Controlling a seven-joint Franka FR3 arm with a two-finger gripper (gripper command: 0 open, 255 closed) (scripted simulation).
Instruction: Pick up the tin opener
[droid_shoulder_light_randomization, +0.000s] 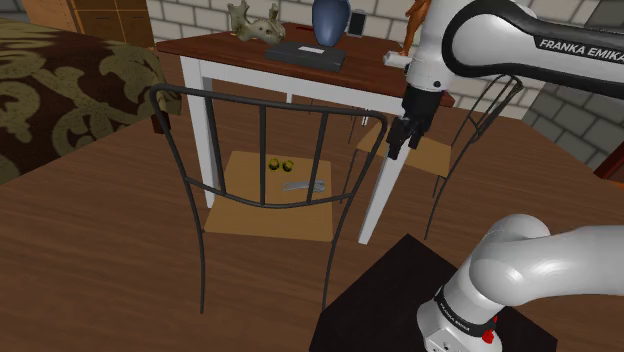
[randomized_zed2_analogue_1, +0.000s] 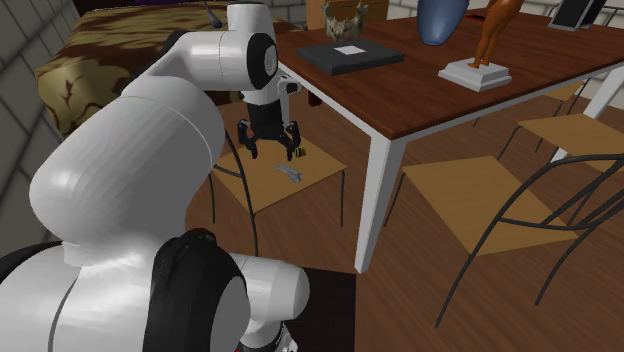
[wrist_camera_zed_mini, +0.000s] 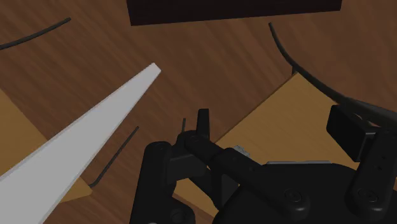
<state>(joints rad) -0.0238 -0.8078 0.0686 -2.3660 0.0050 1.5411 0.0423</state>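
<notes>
One grey tin opener lies flat on the light wooden seat of a black wire chair standing at a counter with white legs and a dark wooden top, with two small yellow-green objects near it on the same seat. The black gripper hangs in the air by the counter's near corner leg, its fingers apart and empty, not touching the tin opener. The floor is dark wooden boards, the walls are pale brick, and a bed with a brown patterned cover stands at the shoulder view's left.
</notes>
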